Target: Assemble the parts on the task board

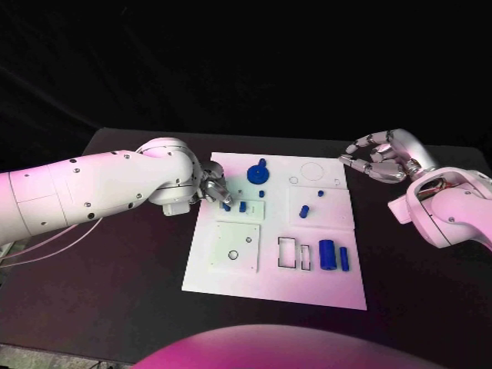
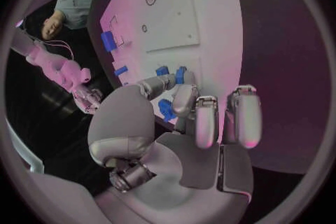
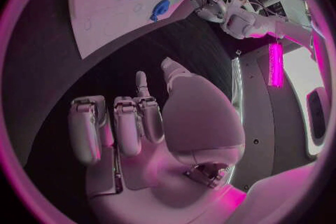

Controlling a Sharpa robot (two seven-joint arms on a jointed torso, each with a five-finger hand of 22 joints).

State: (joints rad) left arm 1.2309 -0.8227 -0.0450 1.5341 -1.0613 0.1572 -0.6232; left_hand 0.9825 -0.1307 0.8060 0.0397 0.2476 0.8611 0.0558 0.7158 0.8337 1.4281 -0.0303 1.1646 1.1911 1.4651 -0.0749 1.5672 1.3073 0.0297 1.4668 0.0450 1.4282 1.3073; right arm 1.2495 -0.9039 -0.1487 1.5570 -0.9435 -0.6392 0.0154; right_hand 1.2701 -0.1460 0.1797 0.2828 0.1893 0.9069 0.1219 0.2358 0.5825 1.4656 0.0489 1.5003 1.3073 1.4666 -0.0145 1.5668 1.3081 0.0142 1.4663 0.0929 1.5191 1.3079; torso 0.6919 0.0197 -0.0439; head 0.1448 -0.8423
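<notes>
Task board (image 1: 270,288): a white plate lying flat in the middle of the black table (image 1: 124,307); every place below is given relative to it.
Left hand (image 1: 214,192): over the board's left edge, about a third of the way down from the far edge. In the left wrist view its thumb and a finger (image 2: 162,83) reach down to a small blue part (image 2: 162,71), and another blue piece (image 2: 167,110) lies between the fingers; whether any piece is truly pinched cannot be told.
Right hand (image 1: 377,157): off the board, above the table just past the board's far right corner. Its fingers are curled inward with nothing in them, as the right wrist view (image 3: 150,123) also shows.
Blue keyhole-shaped part (image 1: 257,170): on the board near the far edge, left of centre.
Small blue peg (image 1: 304,211): near the board's middle, slightly right.
Tiny blue piece (image 1: 319,193): just beyond the peg, toward the far edge.
Blue cylinder (image 1: 327,254): lying in the board's near right area, beside a thinner blue bar (image 1: 344,258) on its right.
Rectangular cut-outs (image 1: 286,253): two outlined slots just left of the cylinder.
Raised square plate (image 1: 236,246): on the board's near left area, with a small round hole in it.
Ring outline (image 1: 311,170): at the board's far right, near the right hand.
</notes>
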